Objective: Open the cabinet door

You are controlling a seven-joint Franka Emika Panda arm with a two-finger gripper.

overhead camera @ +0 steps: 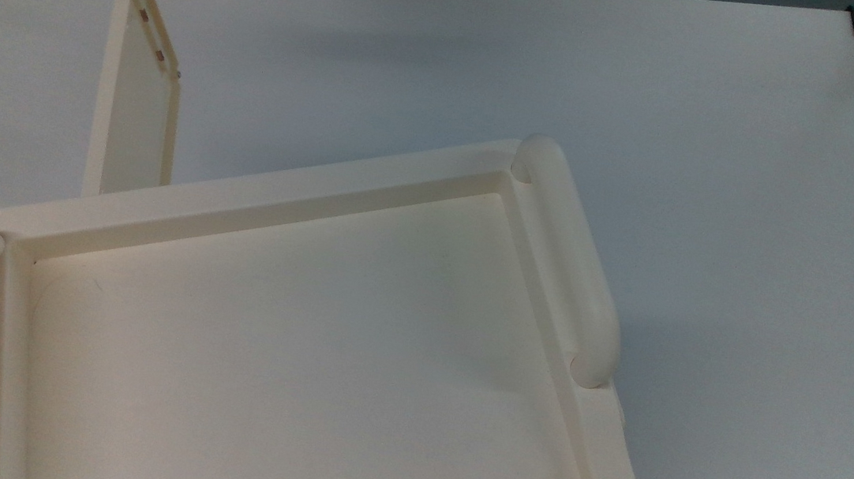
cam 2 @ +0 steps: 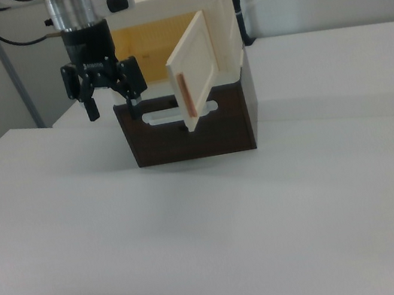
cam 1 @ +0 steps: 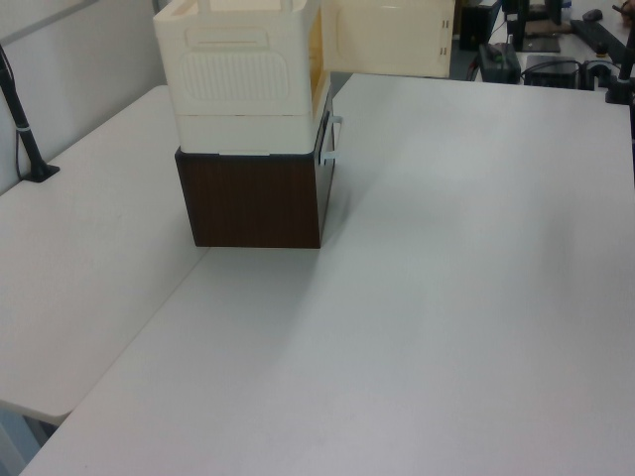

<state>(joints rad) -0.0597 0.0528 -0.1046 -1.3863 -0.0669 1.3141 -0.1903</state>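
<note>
Right view shows the cabinet door [cam 2: 193, 69] swung well out from the cream cabinet [cam 2: 224, 17], and the hand [cam 2: 107, 102] hangs just beside the door's free edge with its fingers spread, pinching nothing. The opening step looks almost finished. Next, I think, the hand should only move away from the door over the surface [cam 2: 196, 231] without touching it.

The place looks like a robotics lab or office: plain white tables [cam 1: 446, 297] pushed together, a black clamp-mounted stand [cam 1: 25, 139] at one edge, and desks crowded with dark equipment [cam 1: 541, 40] behind.
</note>
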